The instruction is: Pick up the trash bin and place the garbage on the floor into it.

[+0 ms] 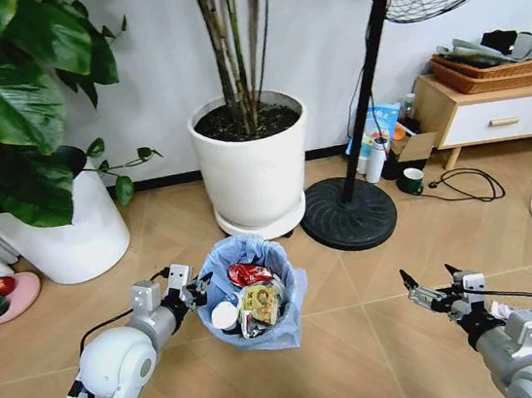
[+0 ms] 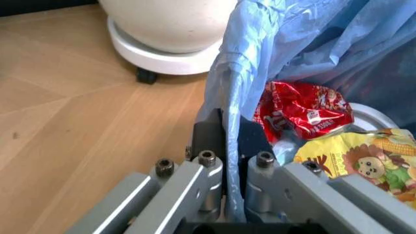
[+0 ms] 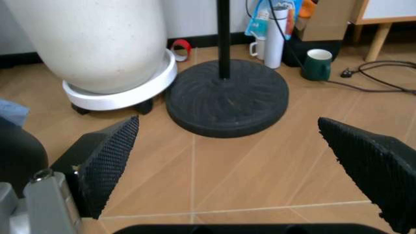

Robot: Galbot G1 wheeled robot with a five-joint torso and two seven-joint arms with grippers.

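Trash bin (image 1: pixel 251 294) is held up off the floor (image 1: pixel 363 343) in front of the white plant pot (image 1: pixel 254 166), its blue bag holding a red packet (image 2: pixel 302 111) and other garbage. Left hand (image 1: pixel 188 292) is clamped on the bin's left rim. Right hand (image 1: pixel 427 292) hovers well to the right over bare planks, its fingers spread apart.

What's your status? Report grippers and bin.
Left gripper shut on trash bin rim. Right gripper open, empty, above floor. Garbage inside bin.
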